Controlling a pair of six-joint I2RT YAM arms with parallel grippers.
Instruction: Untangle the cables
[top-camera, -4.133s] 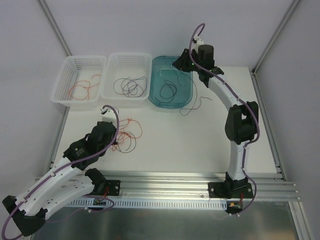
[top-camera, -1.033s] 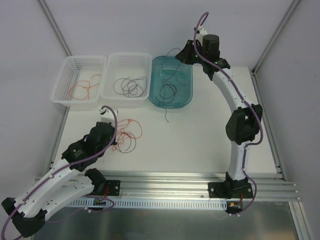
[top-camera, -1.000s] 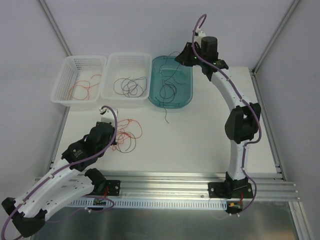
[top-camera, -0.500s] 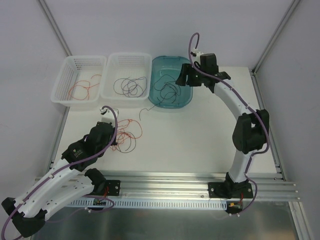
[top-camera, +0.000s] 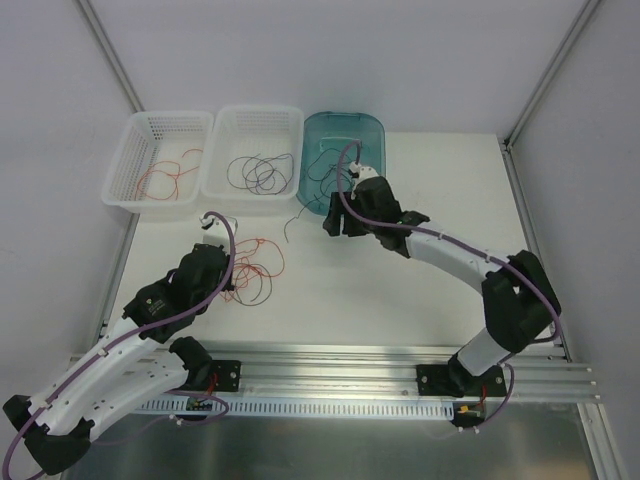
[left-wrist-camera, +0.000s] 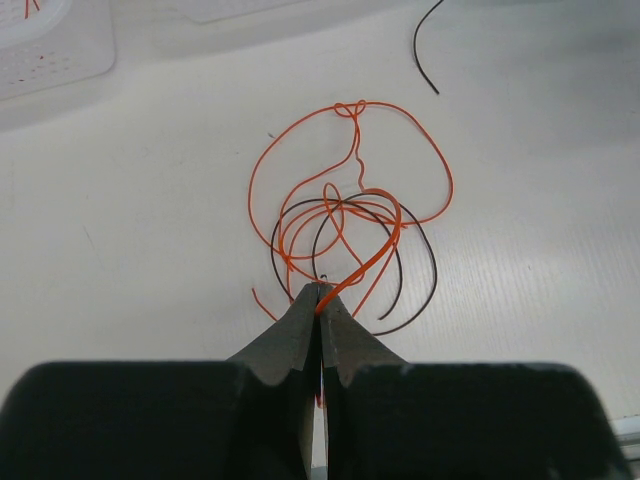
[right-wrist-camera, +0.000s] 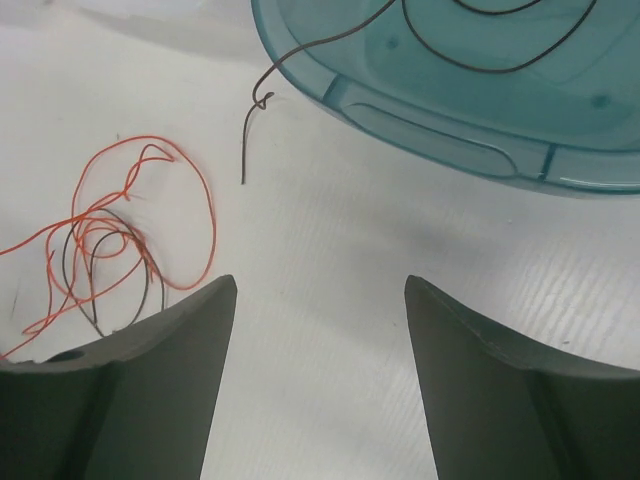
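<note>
A tangle of red-orange and black cables (top-camera: 255, 268) lies on the white table in front of my left arm. My left gripper (left-wrist-camera: 320, 290) is shut on a red-orange strand at the near edge of the tangle (left-wrist-camera: 345, 225). My right gripper (right-wrist-camera: 320, 285) hangs open and empty over bare table, just in front of the teal tub (top-camera: 372, 130). It sits right of the tangle (right-wrist-camera: 105, 235) in the right wrist view. A black cable (right-wrist-camera: 246, 140) trails out of the tub (right-wrist-camera: 440, 150) over its rim onto the table.
Two white baskets stand at the back left. The left basket (top-camera: 130, 135) holds red-orange wires (top-camera: 165, 180) and the middle basket (top-camera: 290, 115) holds black wires (top-camera: 255, 172). More black wire (top-camera: 325, 172) lies inside the teal tub. An aluminium rail (top-camera: 400, 360) runs along the near edge.
My right arm swung down from above the teal tub to the table in front of it and opened, letting the black cable go. The left arm held still.
</note>
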